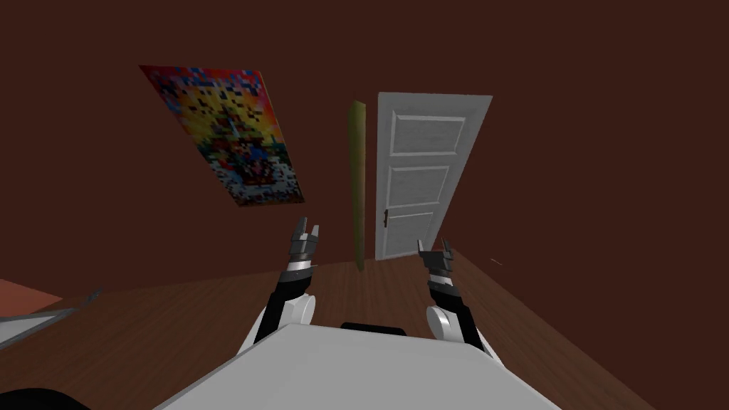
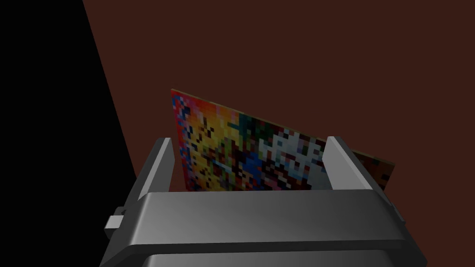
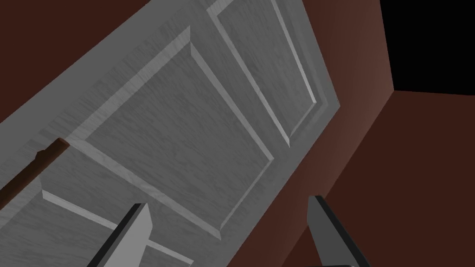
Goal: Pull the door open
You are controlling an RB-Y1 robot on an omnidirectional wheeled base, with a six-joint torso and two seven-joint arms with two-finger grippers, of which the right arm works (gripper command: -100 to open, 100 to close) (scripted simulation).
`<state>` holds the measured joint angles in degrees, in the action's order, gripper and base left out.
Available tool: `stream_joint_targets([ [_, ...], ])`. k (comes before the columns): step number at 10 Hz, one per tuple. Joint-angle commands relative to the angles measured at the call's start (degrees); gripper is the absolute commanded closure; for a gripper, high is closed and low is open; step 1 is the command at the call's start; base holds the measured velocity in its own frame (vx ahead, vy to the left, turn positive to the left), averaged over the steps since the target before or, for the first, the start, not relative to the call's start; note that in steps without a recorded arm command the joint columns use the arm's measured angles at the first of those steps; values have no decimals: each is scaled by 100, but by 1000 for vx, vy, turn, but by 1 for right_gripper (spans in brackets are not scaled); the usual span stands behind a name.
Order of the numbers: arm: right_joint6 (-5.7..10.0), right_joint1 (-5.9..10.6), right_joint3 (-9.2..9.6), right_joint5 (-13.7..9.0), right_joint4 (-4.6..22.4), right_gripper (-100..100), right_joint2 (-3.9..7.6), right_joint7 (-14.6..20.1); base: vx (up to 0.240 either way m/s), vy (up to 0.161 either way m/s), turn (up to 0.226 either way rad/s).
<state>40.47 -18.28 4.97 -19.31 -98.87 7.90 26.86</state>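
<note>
A white three-panel door (image 1: 423,178) stands in the dark brown wall ahead, with a small dark handle (image 1: 385,218) on its left edge. In the right wrist view the door (image 3: 185,125) lies beyond the fingers, its brown handle (image 3: 32,171) well off to one side of them. My right gripper (image 1: 435,247) is open, held short of the door near its lower right corner, touching nothing. Its open fingers (image 3: 134,232) hold nothing between them. My left gripper (image 1: 307,231) is raised to the left of the door, also open (image 2: 250,157) and holding nothing.
A tall olive slab (image 1: 357,185) stands edge-on just left of the door. A colourful picture (image 1: 224,135) hangs on the wall further left. A brown wooden floor (image 1: 178,327) runs up to the wall, and a side wall (image 1: 605,249) closes in on the right. A grey object (image 1: 35,320) lies at the far left.
</note>
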Motion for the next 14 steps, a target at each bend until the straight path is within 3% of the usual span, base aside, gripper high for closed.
stream_joint_targets([
  [1, 37, 63, 56, -137, 217, -100, 26, 199, 89, -38, 176],
  [14, 371, 557, 451, -1288, 2001, -100, 337, 1806, 90, -40, 155],
])
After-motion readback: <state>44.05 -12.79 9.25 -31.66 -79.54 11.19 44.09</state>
